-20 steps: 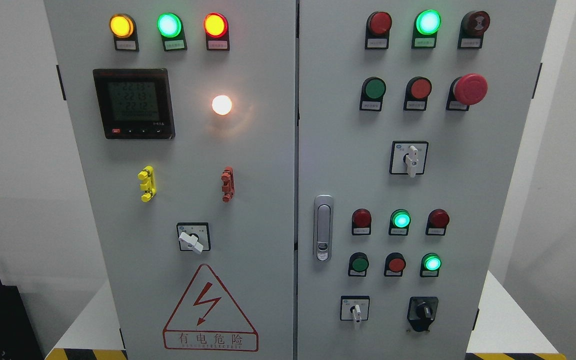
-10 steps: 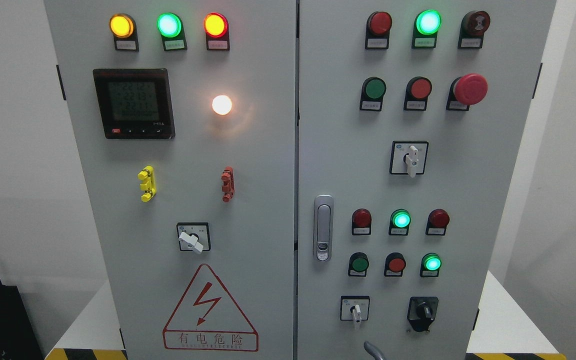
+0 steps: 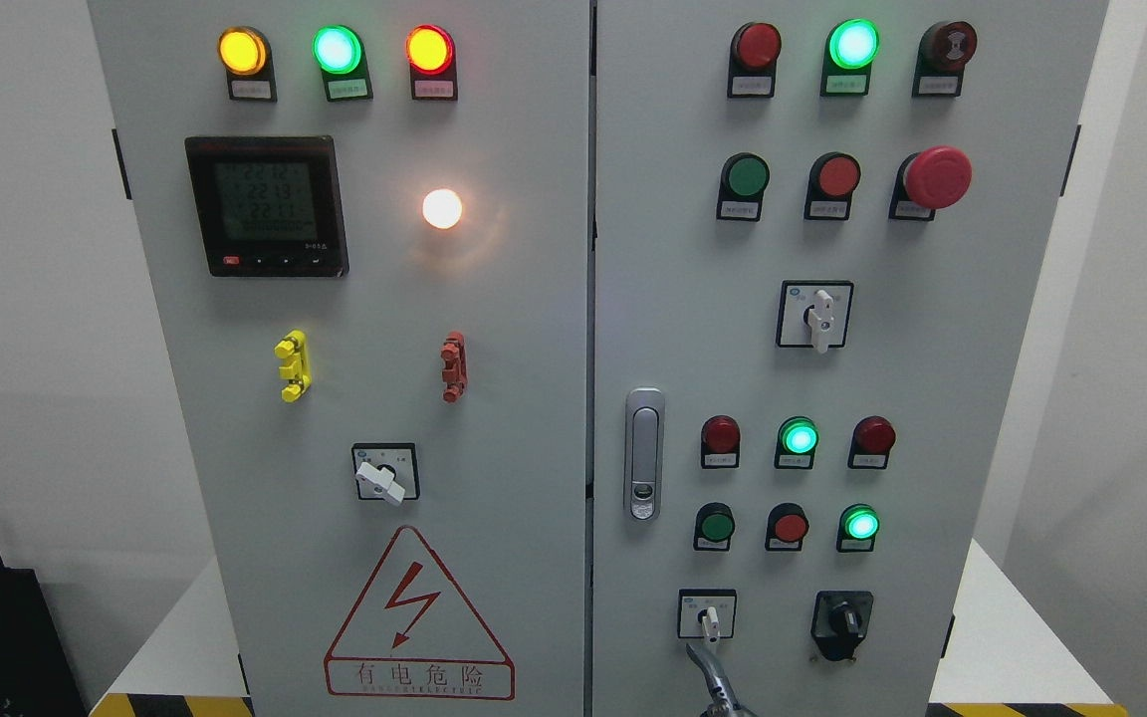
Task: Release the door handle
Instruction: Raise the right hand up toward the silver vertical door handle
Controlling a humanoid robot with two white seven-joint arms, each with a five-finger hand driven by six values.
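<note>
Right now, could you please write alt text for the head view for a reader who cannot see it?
A grey two-door electrical cabinet fills the view, and a hand's fingertip rises at the bottom edge, well below the silver door handle on the right door, touching nothing. Lit indicator lamps and a digital meter are also mounted.

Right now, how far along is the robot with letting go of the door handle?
Not begun: nothing touches the handle, which lies flat in the right door. In hand: only a tip of the right hand shows at the bottom edge, below a small switch, clear of the handle. Left: nothing visible.
</note>
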